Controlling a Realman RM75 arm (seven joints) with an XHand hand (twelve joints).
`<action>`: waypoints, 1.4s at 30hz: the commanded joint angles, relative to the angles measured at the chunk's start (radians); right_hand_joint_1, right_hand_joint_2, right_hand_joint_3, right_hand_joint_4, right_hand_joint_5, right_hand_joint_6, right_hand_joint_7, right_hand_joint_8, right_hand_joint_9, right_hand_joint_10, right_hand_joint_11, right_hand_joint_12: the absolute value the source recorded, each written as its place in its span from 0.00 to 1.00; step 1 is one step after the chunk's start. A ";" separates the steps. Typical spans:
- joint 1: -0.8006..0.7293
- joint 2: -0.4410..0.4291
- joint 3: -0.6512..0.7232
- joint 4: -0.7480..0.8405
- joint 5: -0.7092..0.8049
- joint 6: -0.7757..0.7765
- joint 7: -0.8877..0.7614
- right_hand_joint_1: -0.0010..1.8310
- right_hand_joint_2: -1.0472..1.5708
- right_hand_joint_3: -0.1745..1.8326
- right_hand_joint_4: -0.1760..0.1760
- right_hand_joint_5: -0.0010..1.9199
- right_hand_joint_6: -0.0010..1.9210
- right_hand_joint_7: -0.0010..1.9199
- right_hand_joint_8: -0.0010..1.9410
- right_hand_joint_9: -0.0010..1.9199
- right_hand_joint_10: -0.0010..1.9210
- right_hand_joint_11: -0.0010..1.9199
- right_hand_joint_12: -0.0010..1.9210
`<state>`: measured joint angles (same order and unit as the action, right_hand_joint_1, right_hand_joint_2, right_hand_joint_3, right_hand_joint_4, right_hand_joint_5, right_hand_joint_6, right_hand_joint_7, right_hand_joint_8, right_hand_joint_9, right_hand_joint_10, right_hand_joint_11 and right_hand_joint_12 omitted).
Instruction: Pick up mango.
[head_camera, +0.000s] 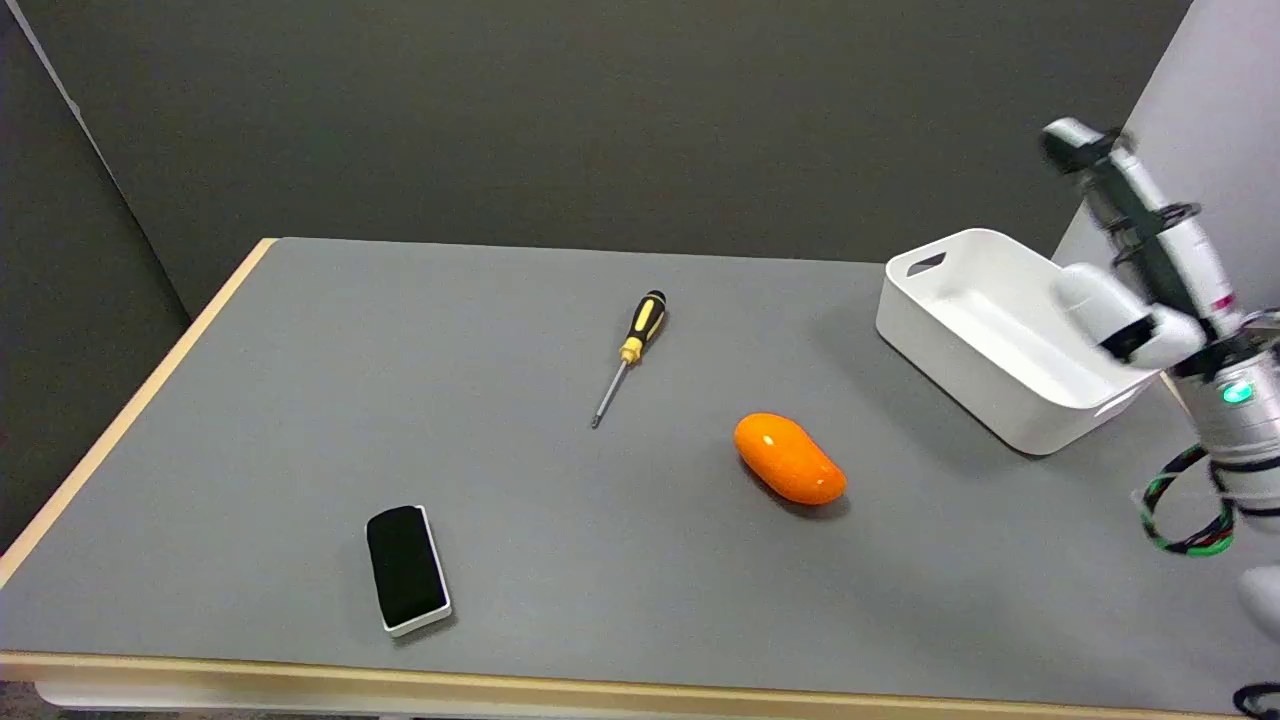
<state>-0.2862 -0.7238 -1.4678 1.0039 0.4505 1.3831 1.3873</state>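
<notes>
Mango (789, 458) lies on the grey table (300, 400), right of centre, long axis running diagonally from upper left to lower right. Orange, glossy, small highlight on its upper left end. Nothing touches it.

Right hand (1135, 255) is up at the right edge, raised above the table, over the far right side of the bin (940, 320). Blurry. Fingers point up and left, look fairly straight, one white rounded part sticks out to the left lower down. Nothing visible in it; reads as released, holding nothing. Well apart from the mango. Wrist below it has a green light; a green, red and black cable (1185, 500) loops beside the arm.

Bin is white, rectangular, with a handle slot in its left end wall. Sits at the table's far right, set at an angle, up and right of the mango, apart from it. Inside shows white, no contents visible; its right part is hidden behind the hand.

Screwdriver (628, 358) lies near table centre, black and yellow handle toward the far side, tip pointing near and slightly left. Up and left of the mango, apart.

Eraser (406, 568), black top on a white base, lies near the front edge, left of centre, well apart from the mango.

Table edge is light wood. Dark wall behind.
</notes>
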 joint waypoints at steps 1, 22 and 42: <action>-0.298 -0.189 -0.072 0.499 -0.099 -0.289 -0.645 0.24 0.64 0.54 0.47 0.07 0.21 0.05 0.14 0.00 0.23 0.00 0.18; -0.164 -0.293 -0.390 0.710 0.168 -0.531 -1.500 0.32 0.65 0.50 0.41 0.13 0.22 0.17 0.19 0.07 0.40 0.00 0.37; -0.103 -0.446 -0.552 0.670 0.443 -0.584 -1.880 0.35 0.65 0.50 0.33 0.12 0.22 0.17 0.20 0.07 0.42 0.00 0.32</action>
<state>-0.4275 -1.0541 -1.8714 1.6615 0.6946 0.8464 -0.1430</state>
